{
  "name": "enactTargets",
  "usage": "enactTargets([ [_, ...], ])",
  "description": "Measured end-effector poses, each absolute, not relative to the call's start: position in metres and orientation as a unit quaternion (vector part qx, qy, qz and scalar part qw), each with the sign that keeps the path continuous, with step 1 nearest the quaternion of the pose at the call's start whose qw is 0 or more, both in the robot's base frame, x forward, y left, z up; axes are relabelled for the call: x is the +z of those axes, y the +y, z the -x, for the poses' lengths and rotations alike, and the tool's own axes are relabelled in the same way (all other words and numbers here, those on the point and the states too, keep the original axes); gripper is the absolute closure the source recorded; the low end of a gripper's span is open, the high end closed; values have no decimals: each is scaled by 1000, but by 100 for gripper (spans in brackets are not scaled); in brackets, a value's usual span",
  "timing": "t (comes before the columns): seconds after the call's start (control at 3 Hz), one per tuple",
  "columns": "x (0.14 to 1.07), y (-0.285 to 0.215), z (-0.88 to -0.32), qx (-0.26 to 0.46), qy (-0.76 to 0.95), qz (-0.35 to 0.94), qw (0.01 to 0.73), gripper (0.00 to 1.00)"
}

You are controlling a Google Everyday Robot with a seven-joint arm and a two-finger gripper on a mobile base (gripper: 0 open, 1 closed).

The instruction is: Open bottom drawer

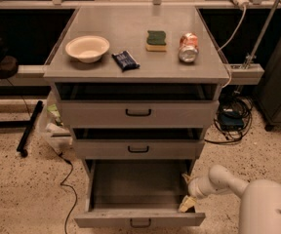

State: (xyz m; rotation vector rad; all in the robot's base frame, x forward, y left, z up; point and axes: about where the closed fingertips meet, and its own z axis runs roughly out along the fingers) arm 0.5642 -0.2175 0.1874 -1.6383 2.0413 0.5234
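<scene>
Bottom drawer (139, 222) stood well out of the cabinet. Gripper (186, 192) sat at its right side wall, jaws spread.

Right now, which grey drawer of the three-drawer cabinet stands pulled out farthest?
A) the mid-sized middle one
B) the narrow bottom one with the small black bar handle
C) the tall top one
B: the grey bottom drawer juts well past both above, interior exposed; the gripper sits at its right front corner.

The bottom drawer (139, 222) far out, the hand (186, 193) at its right side, below the middle drawer (138, 149).
</scene>
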Motion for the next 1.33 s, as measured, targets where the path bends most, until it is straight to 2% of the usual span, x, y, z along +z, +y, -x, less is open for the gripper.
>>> enactTargets([
  [1.33, 224, -224, -521, 175, 743, 591, 262, 0],
])
